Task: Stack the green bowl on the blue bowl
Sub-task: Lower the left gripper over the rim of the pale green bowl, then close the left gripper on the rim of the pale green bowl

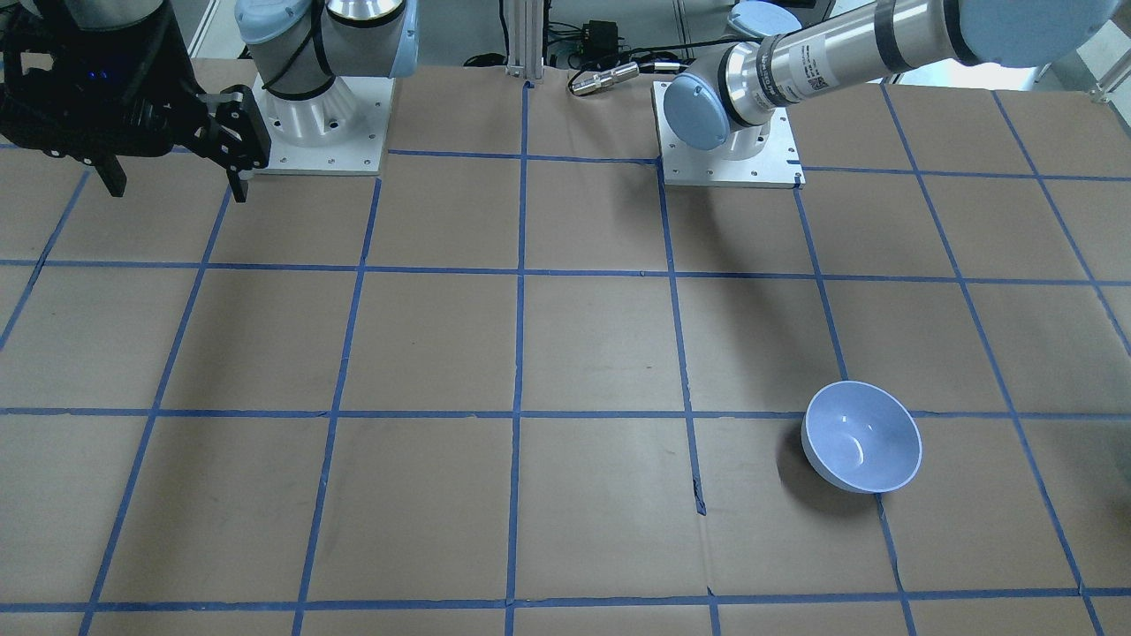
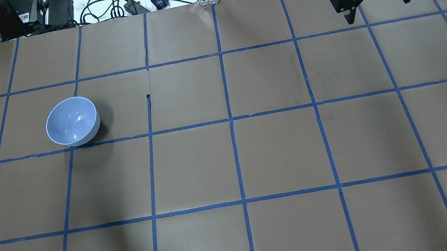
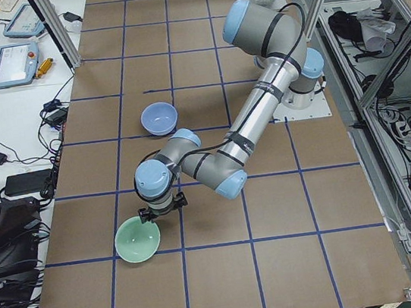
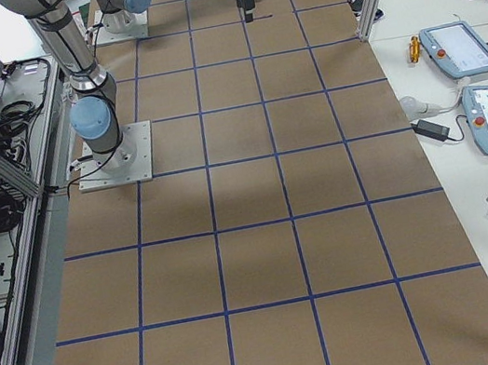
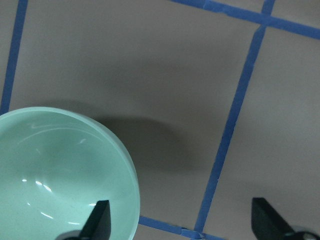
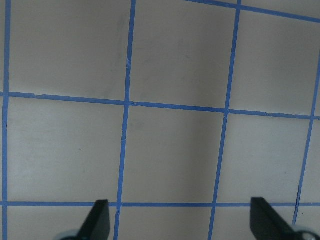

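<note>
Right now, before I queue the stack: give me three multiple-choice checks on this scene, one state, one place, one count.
1. The blue bowl is: A overturned; B on its side; C upright, empty.
2. The left hand is: A over the blue bowl; B at the green bowl rim; C tucked at its own base.
3. Bowls in view: A two; B one; C three.

C: its mouth faces up, nothing inside.
B: the left wrist view shows its fingers on either side of that rim.
A: one blue, one green.
</note>
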Controlling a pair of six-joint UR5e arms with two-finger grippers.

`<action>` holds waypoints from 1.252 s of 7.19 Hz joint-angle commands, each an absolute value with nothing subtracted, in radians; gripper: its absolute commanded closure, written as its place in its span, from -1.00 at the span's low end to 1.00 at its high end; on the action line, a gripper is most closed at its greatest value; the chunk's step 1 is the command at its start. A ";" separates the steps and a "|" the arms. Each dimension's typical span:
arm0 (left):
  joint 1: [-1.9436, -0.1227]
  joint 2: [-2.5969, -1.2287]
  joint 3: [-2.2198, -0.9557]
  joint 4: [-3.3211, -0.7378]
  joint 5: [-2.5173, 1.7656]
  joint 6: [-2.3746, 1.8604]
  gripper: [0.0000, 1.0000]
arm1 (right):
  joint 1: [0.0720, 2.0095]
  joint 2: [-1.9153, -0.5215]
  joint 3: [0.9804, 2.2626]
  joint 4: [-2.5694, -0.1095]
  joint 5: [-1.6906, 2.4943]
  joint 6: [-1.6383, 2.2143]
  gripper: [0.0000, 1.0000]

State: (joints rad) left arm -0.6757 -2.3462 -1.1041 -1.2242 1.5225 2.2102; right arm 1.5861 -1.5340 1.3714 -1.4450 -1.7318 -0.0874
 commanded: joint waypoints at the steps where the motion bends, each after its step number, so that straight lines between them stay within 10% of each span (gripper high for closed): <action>1: -0.675 -2.396 -1.078 -1.224 1.522 2.252 -1.00 | 1.586 -1.534 1.371 -1.445 -1.732 -0.087 -1.00; 9: -0.675 -2.434 -1.043 -1.209 1.522 2.255 -0.75 | 1.586 -1.534 1.371 -1.445 -1.732 -0.087 -1.00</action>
State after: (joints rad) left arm -0.6750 -2.4330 -1.0436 -1.2100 1.5217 2.2538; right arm 1.5861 -1.5340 1.3714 -1.4450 -1.7319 -0.0874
